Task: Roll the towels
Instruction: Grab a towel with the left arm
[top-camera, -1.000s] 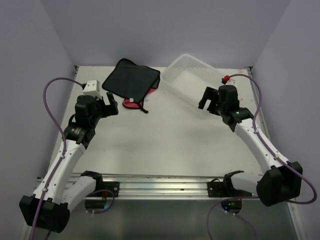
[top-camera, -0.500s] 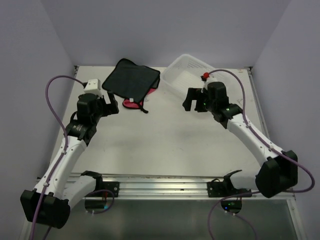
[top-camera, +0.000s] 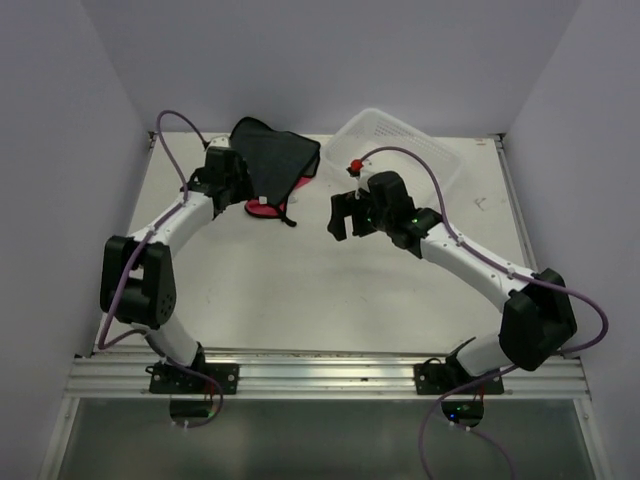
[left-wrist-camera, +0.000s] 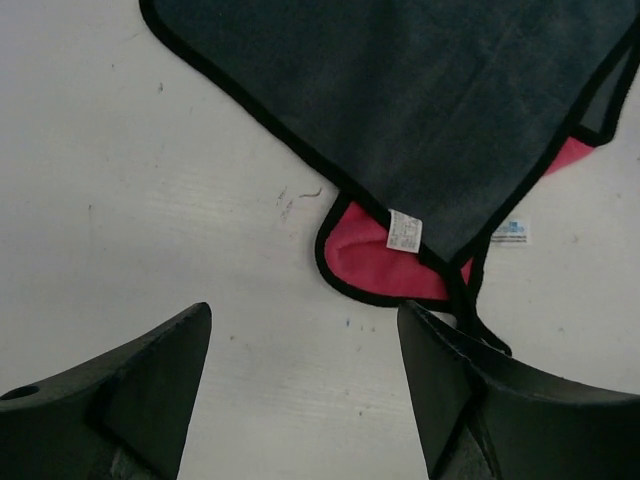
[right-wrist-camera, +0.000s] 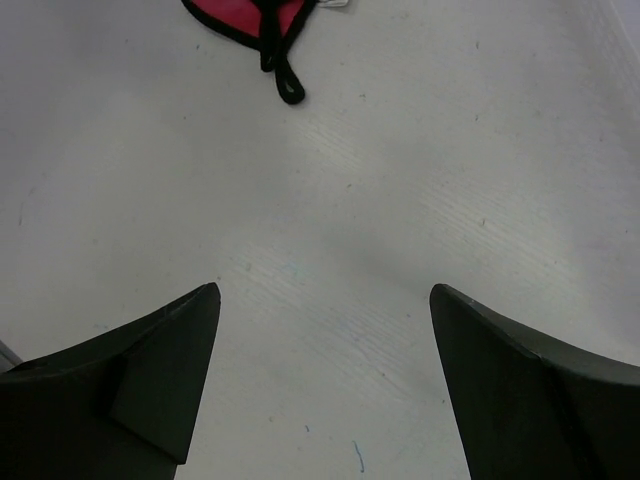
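Observation:
A dark grey towel (top-camera: 278, 158) with black edging lies flat at the back of the table, over a pink towel (top-camera: 262, 208) whose corner sticks out at the near side. In the left wrist view the dark towel (left-wrist-camera: 430, 100) fills the top, the pink corner (left-wrist-camera: 380, 262) shows below it, and a white label (left-wrist-camera: 405, 232) sits on the seam. My left gripper (top-camera: 238, 190) (left-wrist-camera: 305, 325) hovers open over bare table just short of that pink corner. My right gripper (top-camera: 342, 215) (right-wrist-camera: 325, 300) is open over bare table, to the right of the towels. The pink corner (right-wrist-camera: 245, 12) and its black loop (right-wrist-camera: 285, 85) lie ahead of it.
A clear plastic basket (top-camera: 400, 150) stands at the back right, behind the right arm. The table (top-camera: 300, 290) is white, with walls close on the left, back and right. A small white tag (left-wrist-camera: 510, 230) lies on the table beside the pink towel.
The left arm has stretched far forward, bringing its gripper to the towels' near-left edge. The right gripper has moved left from the basket towards the towels.

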